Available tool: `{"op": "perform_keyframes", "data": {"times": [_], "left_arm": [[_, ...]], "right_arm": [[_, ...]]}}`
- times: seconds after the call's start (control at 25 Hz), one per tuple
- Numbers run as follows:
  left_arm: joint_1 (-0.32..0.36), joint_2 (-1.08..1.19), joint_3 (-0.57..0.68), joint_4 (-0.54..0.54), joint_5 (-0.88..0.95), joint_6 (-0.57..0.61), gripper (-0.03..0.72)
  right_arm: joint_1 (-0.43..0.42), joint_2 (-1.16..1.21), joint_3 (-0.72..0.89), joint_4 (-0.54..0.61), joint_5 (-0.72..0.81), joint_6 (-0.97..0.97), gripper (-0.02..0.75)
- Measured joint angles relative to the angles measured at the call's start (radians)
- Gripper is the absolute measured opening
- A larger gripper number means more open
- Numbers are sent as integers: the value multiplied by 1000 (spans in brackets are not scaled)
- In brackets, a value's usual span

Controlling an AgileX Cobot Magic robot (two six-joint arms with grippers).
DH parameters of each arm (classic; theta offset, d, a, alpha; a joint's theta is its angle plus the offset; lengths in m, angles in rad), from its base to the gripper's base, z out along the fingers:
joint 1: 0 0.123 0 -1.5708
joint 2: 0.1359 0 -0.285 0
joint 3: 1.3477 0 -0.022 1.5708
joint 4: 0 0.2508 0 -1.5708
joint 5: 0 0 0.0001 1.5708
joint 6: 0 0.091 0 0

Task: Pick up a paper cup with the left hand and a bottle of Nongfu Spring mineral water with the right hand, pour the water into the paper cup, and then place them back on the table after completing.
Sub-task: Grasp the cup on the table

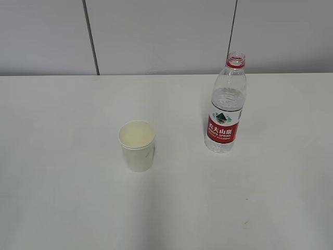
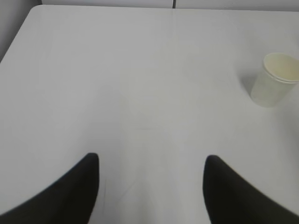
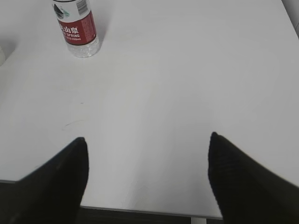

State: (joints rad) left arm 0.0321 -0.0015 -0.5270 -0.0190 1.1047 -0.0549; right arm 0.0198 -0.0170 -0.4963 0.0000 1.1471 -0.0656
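Note:
A white paper cup [image 1: 137, 145] stands upright on the white table [image 1: 62, 156]. It also shows in the left wrist view [image 2: 274, 79] at the far right. A clear bottle [image 1: 226, 112] with a red label stands uncapped to the cup's right, partly filled with clear water [image 1: 227, 101]. Its lower part shows in the right wrist view [image 3: 77, 29] at top left. My left gripper [image 2: 152, 161] is open and empty over bare table, well short of the cup. My right gripper [image 3: 147, 140] is open and empty near the table's front edge. Neither arm shows in the exterior view.
A grey panelled wall [image 1: 156, 36] rises behind the table. The table's front edge [image 3: 140, 210] shows under my right gripper. The table's far left corner [image 2: 35, 9] shows in the left wrist view.

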Motion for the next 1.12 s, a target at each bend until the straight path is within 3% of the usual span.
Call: {"op": "perform_keyframes", "data": {"times": [1.12], "left_arm": [[0,0,0,0,0,0,437]], "right_arm": [[0,0,0,0,0,0,587]]}}
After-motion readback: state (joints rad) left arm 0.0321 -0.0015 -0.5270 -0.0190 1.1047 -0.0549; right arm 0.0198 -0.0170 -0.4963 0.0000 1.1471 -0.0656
